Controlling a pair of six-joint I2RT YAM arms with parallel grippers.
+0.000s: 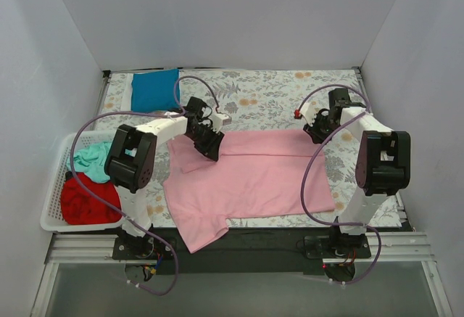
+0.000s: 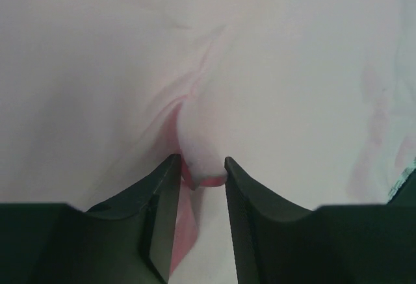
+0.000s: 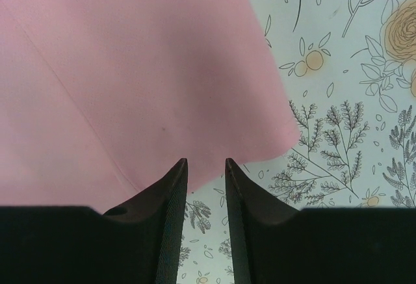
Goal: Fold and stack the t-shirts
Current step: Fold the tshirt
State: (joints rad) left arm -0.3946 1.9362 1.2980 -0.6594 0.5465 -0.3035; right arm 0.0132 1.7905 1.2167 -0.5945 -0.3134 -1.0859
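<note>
Left tool [image 2: 201,162] narrow, at pink t-shirt [image 2: 273,69] fold

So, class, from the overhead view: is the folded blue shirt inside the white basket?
No, the blue shirt lies on the floral tablecloth, outside the basket.

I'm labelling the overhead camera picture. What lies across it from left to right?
White basket → folded blue t-shirt → left gripper, at the pink t-shirt → right gripper.
</note>
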